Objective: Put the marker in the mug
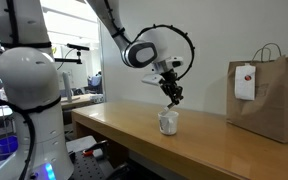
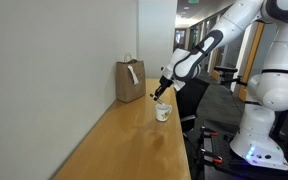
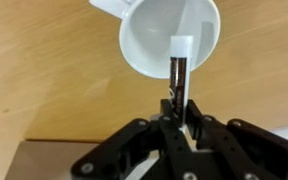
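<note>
The white mug [image 3: 164, 40] stands on the wooden table, its open mouth facing the wrist view, handle at the upper left. It also shows in both exterior views [image 1: 167, 122] [image 2: 162, 113]. My gripper [image 3: 172, 118] is shut on the marker [image 3: 178, 70], a thin dark pen with a white tip. The marker points down over the mug's opening, its tip at or just inside the rim. In the exterior views my gripper [image 1: 171, 97] [image 2: 161, 96] hangs right above the mug.
A brown paper bag [image 1: 269, 95] [image 2: 130, 82] with a white tag stands on the table [image 1: 124, 125] beyond the mug, by the wall. The table edge [image 2: 184, 150] runs close to the mug on the robot's side.
</note>
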`<action>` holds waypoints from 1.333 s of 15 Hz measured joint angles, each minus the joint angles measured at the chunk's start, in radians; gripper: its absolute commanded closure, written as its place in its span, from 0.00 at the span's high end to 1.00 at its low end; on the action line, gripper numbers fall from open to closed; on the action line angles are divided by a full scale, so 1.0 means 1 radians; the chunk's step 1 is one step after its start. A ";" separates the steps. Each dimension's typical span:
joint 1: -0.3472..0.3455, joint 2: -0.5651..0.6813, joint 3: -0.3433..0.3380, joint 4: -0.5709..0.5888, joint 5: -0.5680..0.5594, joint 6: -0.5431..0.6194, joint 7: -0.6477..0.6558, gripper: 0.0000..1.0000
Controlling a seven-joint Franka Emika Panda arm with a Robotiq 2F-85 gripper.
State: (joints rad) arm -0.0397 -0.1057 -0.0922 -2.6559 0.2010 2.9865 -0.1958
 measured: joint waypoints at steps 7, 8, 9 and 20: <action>0.000 0.110 0.000 0.012 0.008 0.150 0.000 0.05; 0.000 0.118 0.001 0.015 0.008 0.153 0.000 0.05; 0.000 0.121 0.001 0.016 0.008 0.153 0.001 0.05; 0.001 0.100 0.008 0.001 0.066 0.149 0.002 0.05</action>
State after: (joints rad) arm -0.0392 -0.0054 -0.0846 -2.6549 0.2670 3.1352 -0.1933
